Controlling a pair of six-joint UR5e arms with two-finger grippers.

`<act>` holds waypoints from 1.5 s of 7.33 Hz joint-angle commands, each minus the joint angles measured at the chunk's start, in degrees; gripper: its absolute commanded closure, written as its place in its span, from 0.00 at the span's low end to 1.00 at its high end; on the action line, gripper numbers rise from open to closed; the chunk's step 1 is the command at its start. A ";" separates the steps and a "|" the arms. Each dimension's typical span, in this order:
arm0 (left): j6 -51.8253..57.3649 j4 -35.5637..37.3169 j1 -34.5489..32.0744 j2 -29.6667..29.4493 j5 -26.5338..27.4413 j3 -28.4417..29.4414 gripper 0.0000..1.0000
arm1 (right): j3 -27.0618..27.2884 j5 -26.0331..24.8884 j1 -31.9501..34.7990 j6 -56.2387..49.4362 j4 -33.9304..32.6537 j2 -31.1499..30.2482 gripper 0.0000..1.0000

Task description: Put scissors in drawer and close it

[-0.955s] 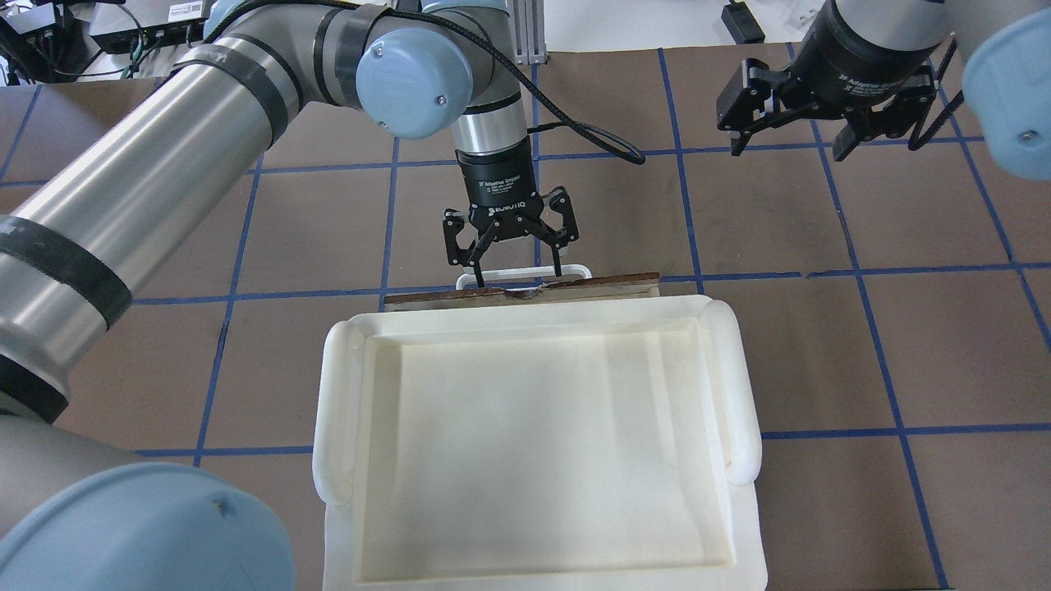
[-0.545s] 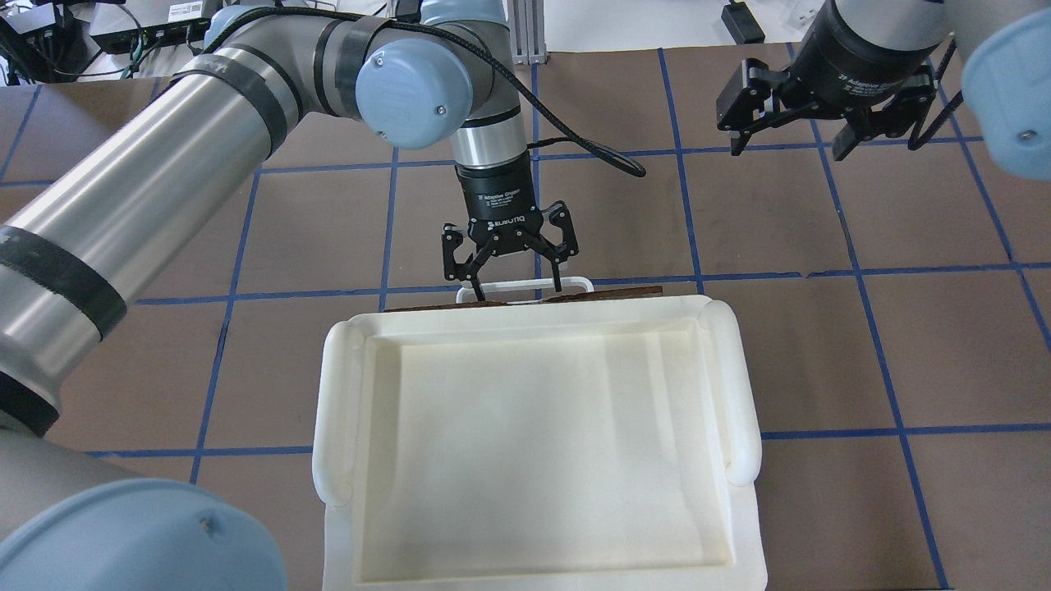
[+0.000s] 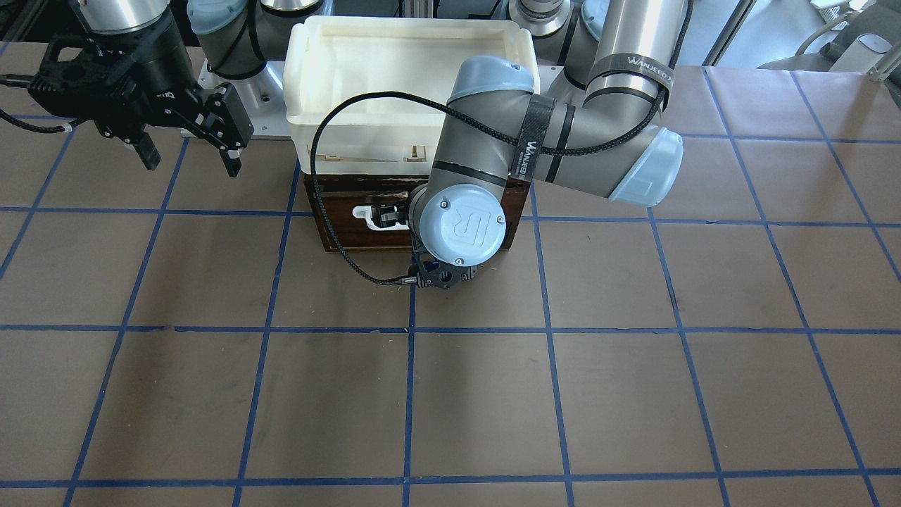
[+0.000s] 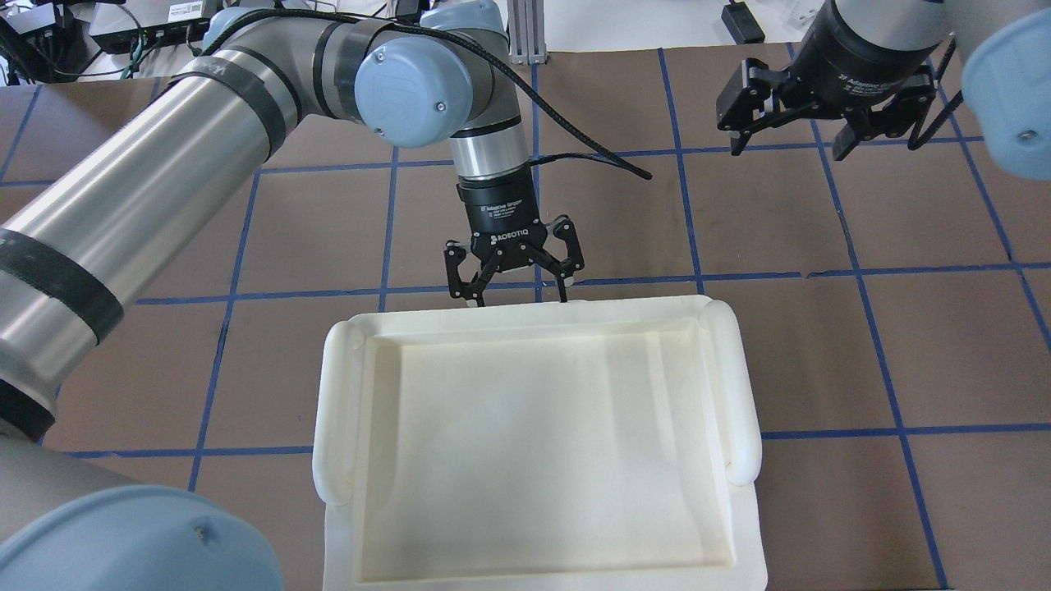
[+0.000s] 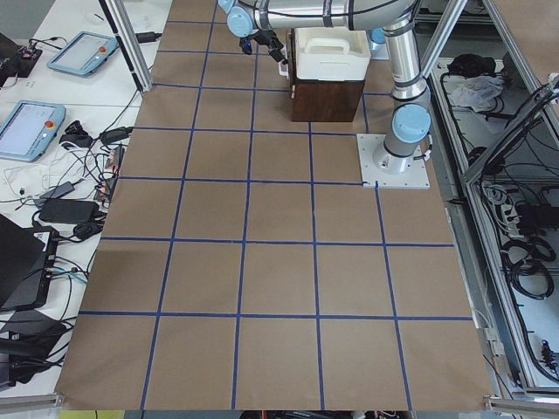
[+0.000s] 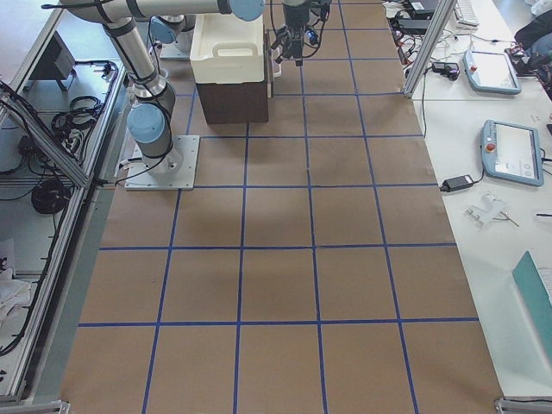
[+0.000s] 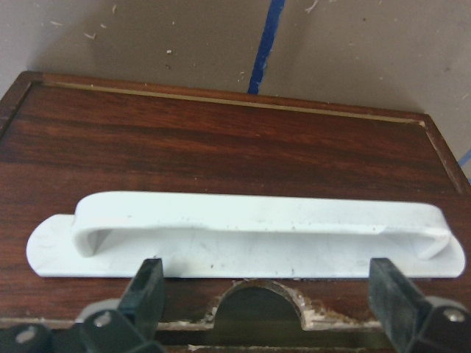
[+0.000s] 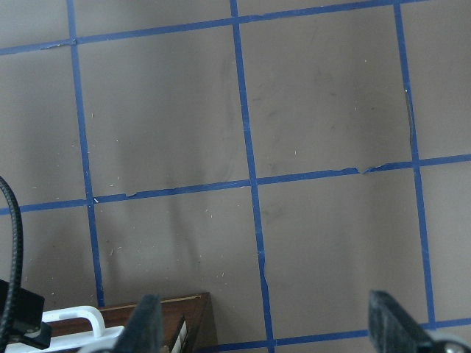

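The dark brown drawer point(image 3: 338, 229) with its white bar handle point(image 3: 364, 210) sits pushed into the wooden cabinet under the white tray; the overhead view hides it. In the left wrist view the drawer front point(image 7: 221, 158) and handle point(image 7: 243, 220) fill the frame. My left gripper point(image 4: 520, 300) is open, with its fingers point(image 7: 143, 294) spread beside the handle against the drawer front, gripping nothing. My right gripper point(image 4: 788, 152) is open and empty, raised at the far right. The scissors are hidden.
A large white plastic tray point(image 4: 337, 394) sits on top of the cabinet point(image 6: 233, 99) and is empty. The brown table with blue tape grid point(image 3: 493, 394) spreads in front of the drawer. A black cable point(image 3: 331, 232) loops from my left wrist past the drawer front.
My left gripper has moved toward the cabinet, pushing the drawer in. The brown drawer edge and white handle have slid out of sight under the tray. The right arm has not moved.
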 commanded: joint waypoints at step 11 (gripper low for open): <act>0.35 -2.94 0.00 -0.01 -3.55 -1.85 0.00 | 0.09 0.00 0.00 0.00 0.09 0.00 0.00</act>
